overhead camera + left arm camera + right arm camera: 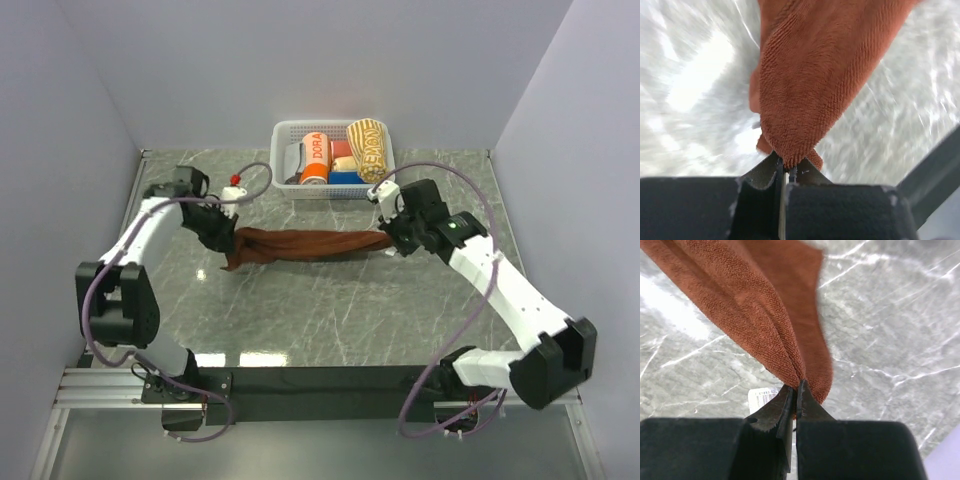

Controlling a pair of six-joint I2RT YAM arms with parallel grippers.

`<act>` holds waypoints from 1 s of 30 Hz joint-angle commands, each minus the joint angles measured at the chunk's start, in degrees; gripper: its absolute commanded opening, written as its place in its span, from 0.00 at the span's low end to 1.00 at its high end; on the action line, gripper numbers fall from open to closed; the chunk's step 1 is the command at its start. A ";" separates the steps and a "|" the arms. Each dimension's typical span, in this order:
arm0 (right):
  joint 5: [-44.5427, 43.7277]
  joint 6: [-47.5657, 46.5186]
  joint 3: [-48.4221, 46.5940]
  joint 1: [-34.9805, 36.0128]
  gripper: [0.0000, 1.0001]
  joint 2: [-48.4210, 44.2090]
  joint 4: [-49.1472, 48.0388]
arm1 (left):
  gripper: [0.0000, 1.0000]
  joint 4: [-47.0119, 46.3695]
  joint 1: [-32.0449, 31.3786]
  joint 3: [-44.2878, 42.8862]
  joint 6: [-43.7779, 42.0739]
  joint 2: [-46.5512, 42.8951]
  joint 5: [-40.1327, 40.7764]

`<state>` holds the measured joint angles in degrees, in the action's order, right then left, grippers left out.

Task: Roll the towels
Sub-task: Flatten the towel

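We are clamping both ends of the rust-brown towel [305,245]. Our left gripper [785,167] is pinching its left end, jaws pressed together on the cloth, and our right gripper [796,390] is squeezing its right end just beside a white label [761,397]. The towel is stretching as a bunched band between us, over the middle of the marble table [330,320]. Farther back, the cream-yellow towel [368,148] is lying rolled in the white basket [283,130].
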<state>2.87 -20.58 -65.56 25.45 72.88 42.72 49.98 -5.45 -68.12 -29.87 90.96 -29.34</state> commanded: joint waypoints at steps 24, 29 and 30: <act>-8.77 -7.72 8.96 -0.67 0.00 -2.84 -9.32 | 0.49 10.57 8.26 -34.28 -14.76 24.72 -7.84; -5.69 -6.06 6.94 -0.76 0.00 1.20 -6.34 | 0.49 17.61 7.83 -13.84 -32.49 6.45 -8.98; -5.16 -5.88 6.68 -0.76 0.00 1.82 -5.64 | 0.47 18.40 7.30 -10.23 -34.36 3.73 -8.98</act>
<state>-3.84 -27.24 -55.57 25.08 73.58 36.91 61.21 3.44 -86.13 -53.10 104.73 -36.69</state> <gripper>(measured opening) 0.023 0.481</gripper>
